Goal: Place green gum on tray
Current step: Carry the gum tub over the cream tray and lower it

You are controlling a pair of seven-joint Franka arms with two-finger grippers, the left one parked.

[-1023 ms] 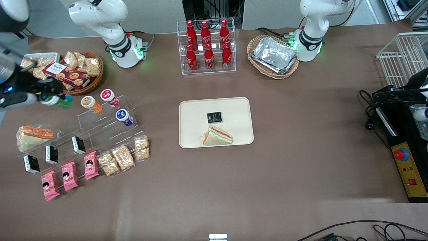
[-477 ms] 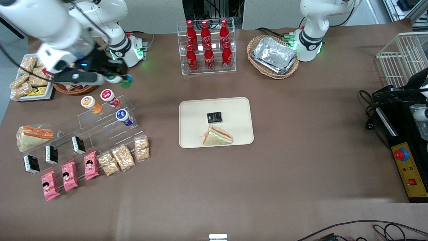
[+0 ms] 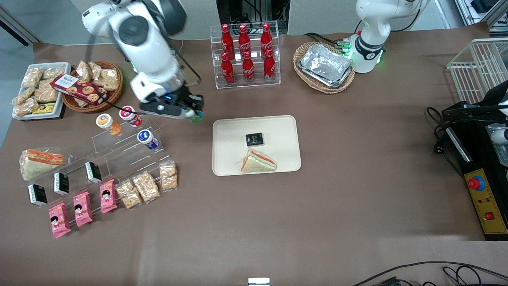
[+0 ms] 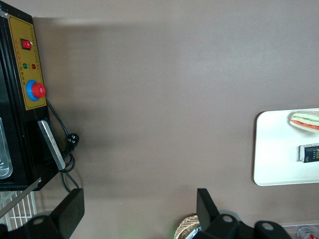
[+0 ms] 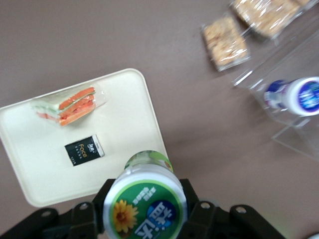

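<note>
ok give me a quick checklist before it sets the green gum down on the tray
1. Gum held: ok. The gripper is shut on the green gum.
2. Gripper over the tray: not ok. In the front view it hangs above the table beside the tray, toward the working arm's end.
3. Free spot on the tray: ok. Only the sandwich and the small black box lie on it; the part nearest the gripper is bare.
4. Path to the tray: ok. Nothing stands between gripper and tray.
5. Height above the tray: not ok, still too high to set the gum down.
</note>
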